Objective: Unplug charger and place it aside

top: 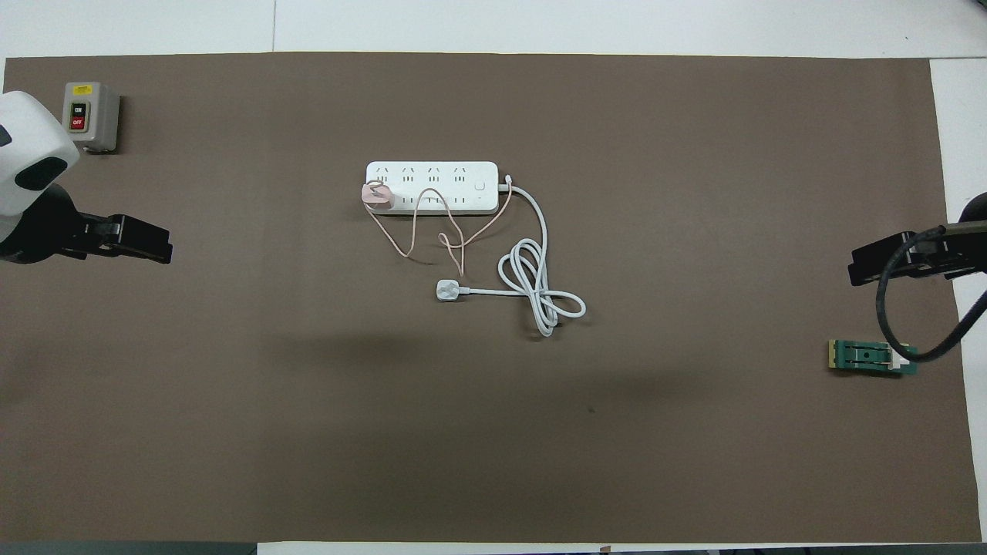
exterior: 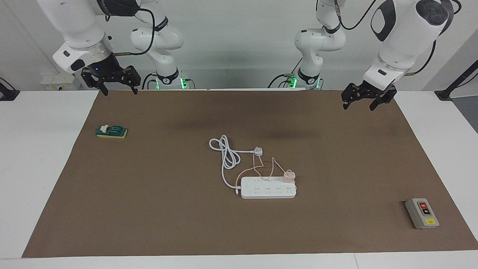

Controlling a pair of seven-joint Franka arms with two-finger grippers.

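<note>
The pale pink charger [exterior: 288, 175] [top: 377, 195] is plugged into the end socket of the white power strip [exterior: 268, 192] [top: 432, 166], at the strip's end toward the left arm. Its thin pink cable [exterior: 274, 164] [top: 416, 227] loops on the mat beside the strip. My left gripper [exterior: 357, 107] [top: 158, 252] hangs open and empty over the mat at the left arm's end, well away from the charger. Over the mat's edge at the right arm's end, my right gripper [exterior: 120, 92] [top: 862, 271] is open too and holds nothing.
The strip's white cord coils to a white three-pin plug [exterior: 258, 151] [top: 446, 290] lying nearer to the robots than the strip. A grey switch box [exterior: 422, 213] [top: 90, 116] stands toward the left arm's end. A green block [exterior: 111, 131] [top: 867, 356] lies toward the right arm's end.
</note>
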